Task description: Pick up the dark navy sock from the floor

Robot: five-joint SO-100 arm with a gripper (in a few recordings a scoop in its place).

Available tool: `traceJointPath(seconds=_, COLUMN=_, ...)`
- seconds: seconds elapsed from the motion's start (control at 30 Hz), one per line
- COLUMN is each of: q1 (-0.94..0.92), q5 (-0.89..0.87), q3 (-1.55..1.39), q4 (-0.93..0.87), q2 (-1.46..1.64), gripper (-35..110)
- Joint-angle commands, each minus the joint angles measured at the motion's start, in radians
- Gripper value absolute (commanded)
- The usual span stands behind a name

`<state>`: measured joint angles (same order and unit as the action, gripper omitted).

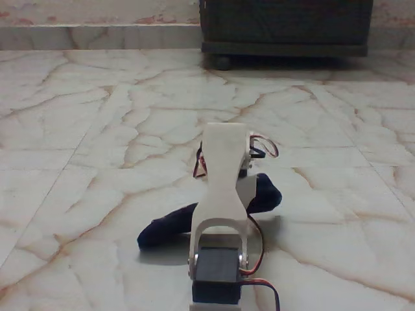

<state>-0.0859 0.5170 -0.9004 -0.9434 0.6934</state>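
Fixed view looks along the arm [224, 194] from behind, low in the middle of the frame. The dark navy sock [170, 228] hangs from the gripper, off the floor [97, 129], partly hidden behind the white link. Its long axis runs from the lower left, near the frame's centre bottom, up to the right, where a rounded end [267, 193] bulges past the arm. Which end is toe or cuff I cannot tell. The jaws are hidden behind the arm, so whether they stand apart or together cannot be told. To do the pick well, I judge the jaws should grip across the sock's narrow width near its middle, pinching enough fabric that the limp ends lift clear of the tiles.
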Motion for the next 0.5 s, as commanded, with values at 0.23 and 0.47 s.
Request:
traceJointPath(seconds=0.23, q1=0.028, q5=0.084, q3=-0.472, q4=0.17, q2=0.383, gripper=0)
traceJointPath(seconds=0.47, q1=0.052, q5=0.153, q3=-0.693, q4=0.236, q2=0.575, gripper=0)
